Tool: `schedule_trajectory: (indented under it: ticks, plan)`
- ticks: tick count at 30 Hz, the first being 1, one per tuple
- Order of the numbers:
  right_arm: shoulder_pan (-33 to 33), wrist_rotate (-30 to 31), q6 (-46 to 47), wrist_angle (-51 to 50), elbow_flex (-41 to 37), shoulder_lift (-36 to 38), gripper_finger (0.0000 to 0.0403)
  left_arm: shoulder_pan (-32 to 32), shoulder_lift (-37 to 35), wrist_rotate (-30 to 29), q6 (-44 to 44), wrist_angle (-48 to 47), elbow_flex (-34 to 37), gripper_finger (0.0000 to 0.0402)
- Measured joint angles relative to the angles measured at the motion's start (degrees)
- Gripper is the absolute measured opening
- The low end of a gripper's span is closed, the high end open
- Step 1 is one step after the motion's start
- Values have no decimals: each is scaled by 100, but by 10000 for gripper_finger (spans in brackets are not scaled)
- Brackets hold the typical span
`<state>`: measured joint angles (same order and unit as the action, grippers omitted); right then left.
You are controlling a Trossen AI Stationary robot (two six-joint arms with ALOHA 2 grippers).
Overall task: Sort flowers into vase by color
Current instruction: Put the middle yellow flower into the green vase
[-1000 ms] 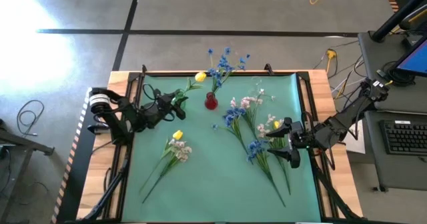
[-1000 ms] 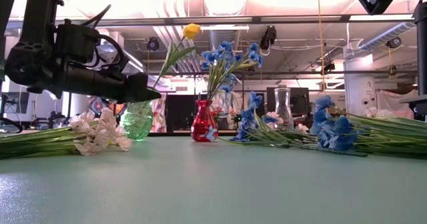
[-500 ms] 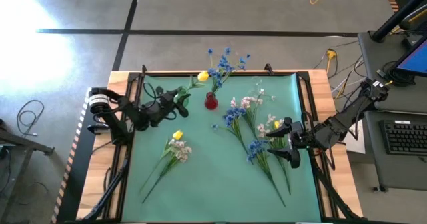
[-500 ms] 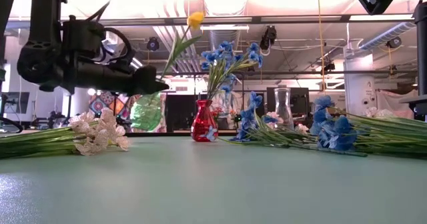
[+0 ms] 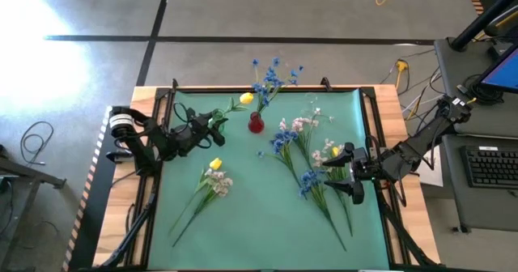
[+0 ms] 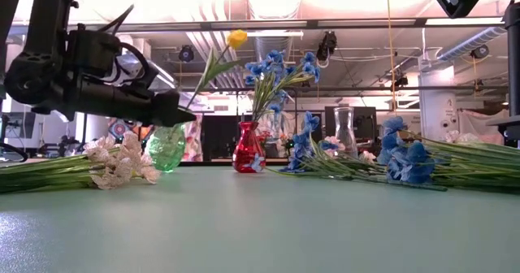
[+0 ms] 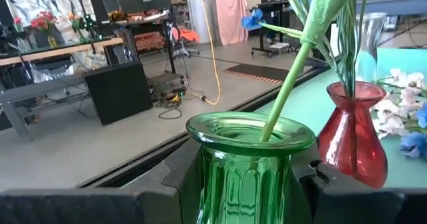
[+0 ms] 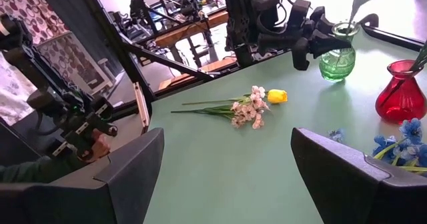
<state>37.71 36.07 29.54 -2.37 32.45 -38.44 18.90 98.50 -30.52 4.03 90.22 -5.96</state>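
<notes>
Left pincer (image 5: 212, 127) is closed around the green vase (image 6: 167, 148), which stands on the counter (image 5: 259, 223) just beside the red vase (image 5: 256, 125). One yellow tulip (image 5: 246, 99) stands in the green vase; blue flowers (image 5: 270, 76) fill the red vase. Beyond the green vase from the red one lie a yellow bud and pale spray (image 5: 215, 178). Right pincer (image 5: 336, 176) hangs with fingers spread wide over the loose flowers (image 5: 301, 146) on the red vase's other side.
</notes>
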Motion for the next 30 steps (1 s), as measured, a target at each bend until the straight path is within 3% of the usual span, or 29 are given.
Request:
schedule_trajectory:
  ticks: [12, 30]
  plan:
    - [0, 2, 0, 6, 0, 0, 320, 2, 195, -6, -96, 28, -66, 131]
    - [2, 2, 0, 6, 0, 0, 320, 2, 195, -88, -206, -55, -49, 188]
